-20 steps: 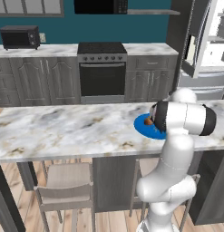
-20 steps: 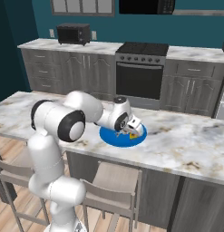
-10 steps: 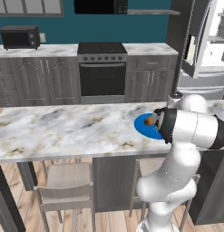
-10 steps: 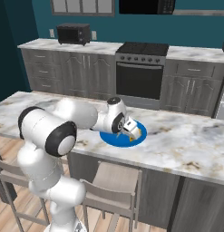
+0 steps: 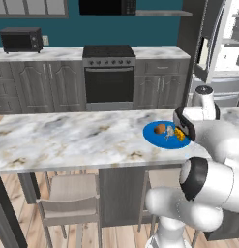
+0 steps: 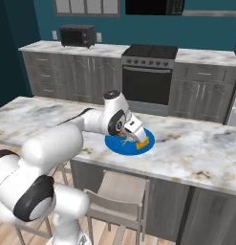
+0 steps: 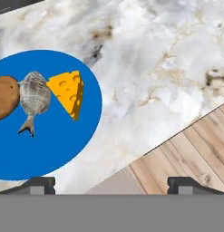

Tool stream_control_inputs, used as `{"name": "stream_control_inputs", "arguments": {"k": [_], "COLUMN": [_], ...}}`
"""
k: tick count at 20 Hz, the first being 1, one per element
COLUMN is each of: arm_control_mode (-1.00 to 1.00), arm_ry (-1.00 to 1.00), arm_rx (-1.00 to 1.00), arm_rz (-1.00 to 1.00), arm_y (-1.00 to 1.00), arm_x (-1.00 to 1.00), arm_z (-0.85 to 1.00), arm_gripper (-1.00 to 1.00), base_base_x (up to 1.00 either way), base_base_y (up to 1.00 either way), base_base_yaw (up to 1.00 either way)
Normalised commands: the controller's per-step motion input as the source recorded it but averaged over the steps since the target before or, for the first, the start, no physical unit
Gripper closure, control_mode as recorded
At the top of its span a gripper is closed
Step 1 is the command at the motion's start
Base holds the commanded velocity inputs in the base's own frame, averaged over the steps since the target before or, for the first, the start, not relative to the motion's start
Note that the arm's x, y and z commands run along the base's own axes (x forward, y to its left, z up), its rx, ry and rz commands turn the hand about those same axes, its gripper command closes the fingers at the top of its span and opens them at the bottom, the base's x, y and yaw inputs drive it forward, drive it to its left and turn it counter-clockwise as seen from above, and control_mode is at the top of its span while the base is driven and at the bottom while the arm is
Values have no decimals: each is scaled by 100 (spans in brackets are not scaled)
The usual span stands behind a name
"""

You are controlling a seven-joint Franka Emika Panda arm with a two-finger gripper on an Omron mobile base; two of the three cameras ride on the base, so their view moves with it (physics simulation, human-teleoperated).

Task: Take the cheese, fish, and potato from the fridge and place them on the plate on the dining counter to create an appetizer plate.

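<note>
Hand view looks down on the blue plate, which lies on the marble bench close to its edge, with wooden floor beyond that edge. Three items sit together on the plate: the brown potato at the left border of the picture, the silvery fish touching it, and the orange-yellow cheese with holes just beside the fish on the other side. The two dark fingers stand far apart at the bottom of this view, released, with nothing between them; the gripper is off to one side of the food, over the plate's rim and bench edge.

In the left base view the plate rests near the right end of the bench, carrying the potato, fish and cheese in a row. The white arm bends over the bench just right of the plate. Behind stand a black stove, a microwave and the fridge with its door open.

In the right base view the arm's hand partly covers the plate, and the cheese shows beside it.
</note>
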Motion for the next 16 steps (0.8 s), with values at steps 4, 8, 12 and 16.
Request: {"name": "stream_control_inputs", "arguments": {"k": [4,8,12,16], "arm_control_mode": [-100,-100,-100,-100], "arm_ry": [0,0,-2,-18], "arm_rx": [0,0,0,0], "arm_rz": [0,3,4,6], "arm_y": [30,43,52,54], "arm_x": [-64,-65,-91,-100], "arm_z": [89,81,45,8], "arm_gripper": [-100,-100,-100,-100], "base_base_x": [0,0,0,0], "base_base_y": [0,0,0,0], "base_base_yaw": [0,0,0,0]}}
